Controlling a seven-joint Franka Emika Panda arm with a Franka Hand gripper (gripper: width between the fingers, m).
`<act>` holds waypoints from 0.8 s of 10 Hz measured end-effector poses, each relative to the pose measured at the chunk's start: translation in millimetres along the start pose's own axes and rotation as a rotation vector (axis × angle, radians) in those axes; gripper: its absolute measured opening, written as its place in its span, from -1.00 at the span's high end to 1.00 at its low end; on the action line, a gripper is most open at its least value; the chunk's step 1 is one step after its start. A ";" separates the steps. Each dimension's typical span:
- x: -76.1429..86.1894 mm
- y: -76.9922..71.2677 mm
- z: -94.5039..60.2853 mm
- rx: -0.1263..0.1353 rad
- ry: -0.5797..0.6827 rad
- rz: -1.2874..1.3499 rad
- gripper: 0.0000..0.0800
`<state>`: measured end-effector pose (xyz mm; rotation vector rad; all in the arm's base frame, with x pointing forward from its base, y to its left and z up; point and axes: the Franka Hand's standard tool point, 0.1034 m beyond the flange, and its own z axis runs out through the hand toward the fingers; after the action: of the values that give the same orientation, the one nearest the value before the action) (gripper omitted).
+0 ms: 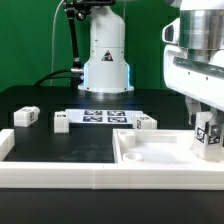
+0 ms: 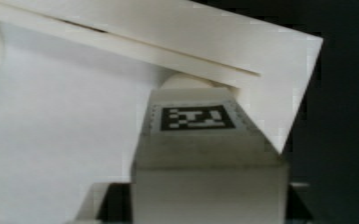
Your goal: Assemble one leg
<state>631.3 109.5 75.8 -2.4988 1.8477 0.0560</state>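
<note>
My gripper is shut on a leg, a small white block with a black-and-white marker on its face. It holds the leg upright over the near right corner of the large flat white panel with a raised rim. I cannot tell whether the leg touches the panel. In the wrist view the leg fills the middle between the dark fingers, with the panel and its rim behind it.
Three more legs lie on the black table: one at the exterior view's left, one beside the marker board, one by the panel's far edge. The marker board lies before the robot base. A white rail runs along the front.
</note>
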 end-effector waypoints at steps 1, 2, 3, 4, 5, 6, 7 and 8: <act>-0.2 -0.3 0.1 0.001 0.000 -0.024 -0.17; -1.2 -1.9 0.3 0.009 0.002 -0.026 -0.52; -1.8 -2.1 0.4 0.009 0.003 -0.089 -0.52; -3.7 -2.4 0.4 0.009 0.002 -0.204 -0.60; -8.0 -5.0 -0.5 0.020 0.004 -0.293 -0.60; -8.4 -7.3 -1.0 0.033 0.010 -0.424 -0.62; -7.9 -8.1 -1.5 0.037 0.014 -0.520 -0.62; -7.9 -8.1 -1.6 0.036 0.017 -0.639 -0.62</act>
<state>636.7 119.3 77.8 -2.9255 0.9624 -0.0161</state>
